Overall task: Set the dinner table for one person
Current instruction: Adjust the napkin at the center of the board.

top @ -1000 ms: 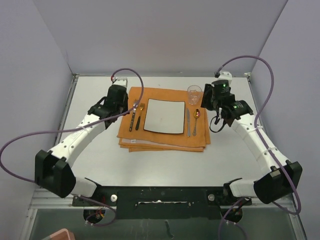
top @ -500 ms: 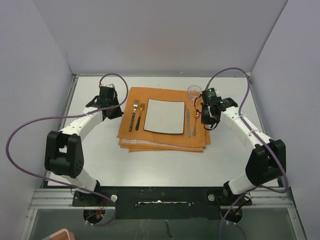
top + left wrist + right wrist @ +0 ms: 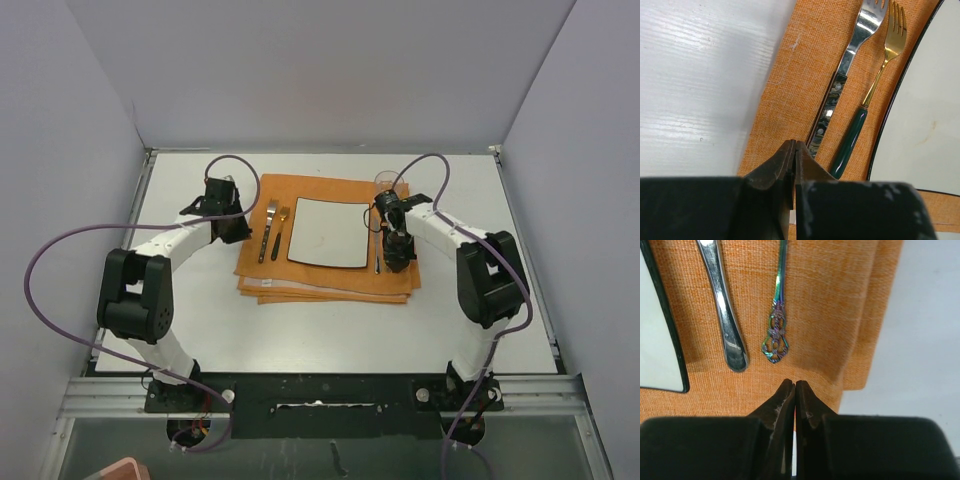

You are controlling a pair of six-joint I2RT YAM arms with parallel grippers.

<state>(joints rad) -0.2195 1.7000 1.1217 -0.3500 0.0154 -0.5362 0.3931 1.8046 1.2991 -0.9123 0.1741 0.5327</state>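
Observation:
The dinner table [image 3: 330,320] is a pale grey-white top carrying an orange placemat [image 3: 330,282]. On the mat lie a square white plate [image 3: 330,232], a silver fork [image 3: 268,228] and a gold fork with a green handle [image 3: 280,232] to its left, and a knife [image 3: 377,255] to its right. A glass [image 3: 384,181] stands at the mat's far right. My left gripper [image 3: 240,236] is shut and empty over the mat's left edge, beside the fork handles [image 3: 826,117]. My right gripper [image 3: 400,262] is shut and empty, just short of the iridescent spoon handle [image 3: 776,335] and the knife handle [image 3: 725,315].
Grey walls close in the table on three sides. Purple cables loop from both arms over the table's left and right parts. Bare tabletop [image 3: 700,90] lies left of the mat and also right of it [image 3: 920,340]. The plate's dark rim [image 3: 670,330] is left of the knife.
Both arms have come down toward the table. The right gripper left the glass, came nearer over the spoon and shut. The left gripper stayed shut and came down over the mat's left edge.

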